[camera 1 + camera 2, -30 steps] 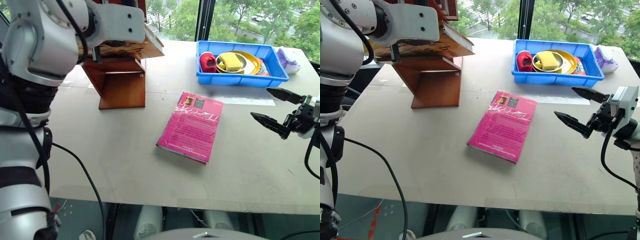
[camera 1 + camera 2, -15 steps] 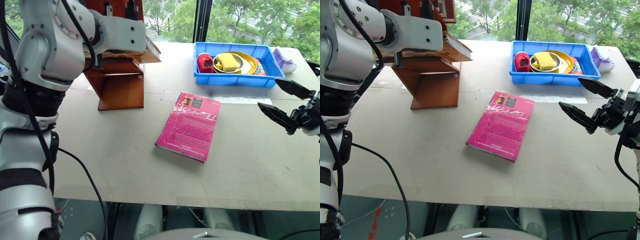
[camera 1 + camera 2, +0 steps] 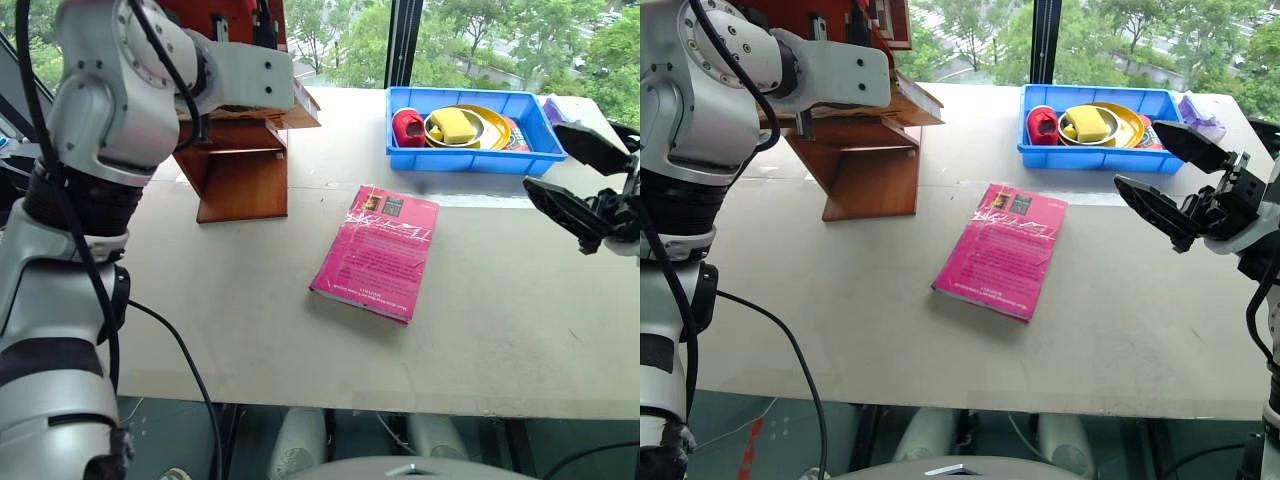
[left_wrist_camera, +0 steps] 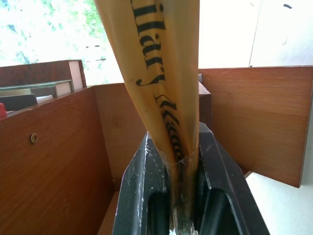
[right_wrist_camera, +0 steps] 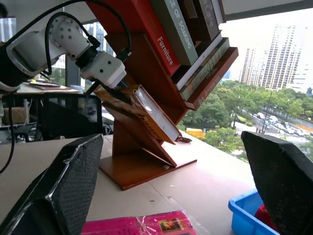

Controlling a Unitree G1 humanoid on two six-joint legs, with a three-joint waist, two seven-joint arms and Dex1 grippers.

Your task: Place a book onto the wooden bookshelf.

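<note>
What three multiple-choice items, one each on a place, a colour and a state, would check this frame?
1. Where does the pink book lie?
A. flat on the table
B. in the blue bin
C. on the wooden bookshelf

2. What colour is the book in the left gripper?
A. green
B. yellow-orange
C. white

3. How is the right gripper?
A. shut on a bowl
B. shut on nothing
C. open, holding nothing

Key: 1 A, it lies mid-table; 2 B, the cover between the fingers; 3 C, fingers spread apart.
</note>
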